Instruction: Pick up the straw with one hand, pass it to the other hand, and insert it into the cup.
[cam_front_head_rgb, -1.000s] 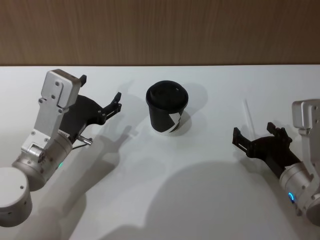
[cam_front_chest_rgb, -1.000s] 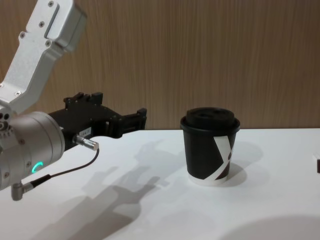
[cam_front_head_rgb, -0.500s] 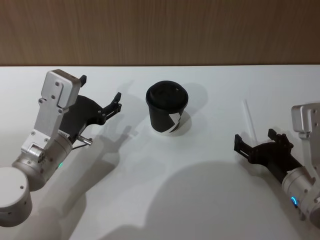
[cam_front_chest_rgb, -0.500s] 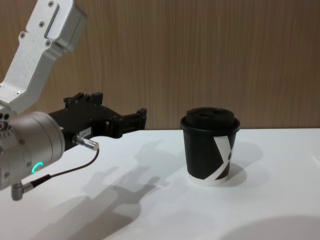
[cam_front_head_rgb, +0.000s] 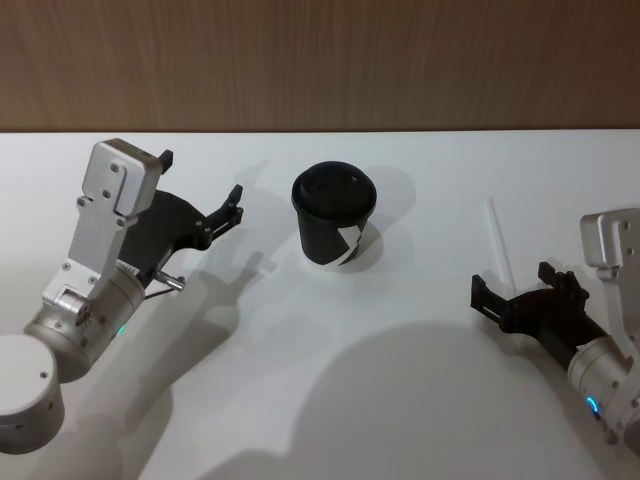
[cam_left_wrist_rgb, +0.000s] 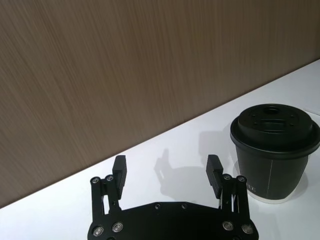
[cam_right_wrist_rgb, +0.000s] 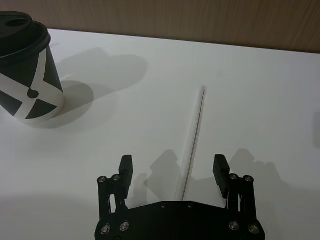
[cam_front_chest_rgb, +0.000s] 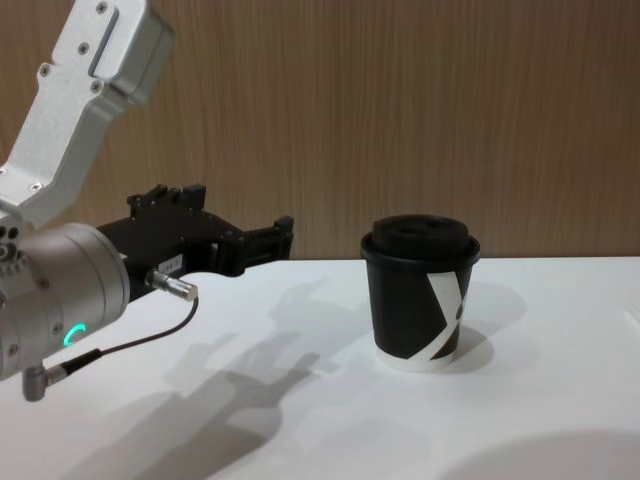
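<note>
Right now the straw (cam_front_head_rgb: 498, 243) lies flat on the white bench (cam_front_head_rgb: 300, 400), toward its right edge and well apart from the cup (cam_front_head_rgb: 335, 225). The cup stands upright with its lid on, nearer the bench's back edge and about midway along it. The right gripper (cam_front_head_rgb: 511, 281) sits low at the straw's near end with its fingers spread wide and nothing between them. In the right wrist view the straw's near end runs in between the two fingertips without touching either, and nothing blocks the way to it. That view also shows a thin dark line along the straw, which the head view is too far off to show. The left gripper (cam_front_head_rgb: 202, 175) hangs above the bench's left part, released and empty, pointing toward the cup with bare surface between them. Its wrist view shows the small holes in the cup's domed lid. From the chest view a green ring glows on the left wrist, with a wood-panelled wall (cam_front_chest_rgb: 400, 100) behind the bench.
</note>
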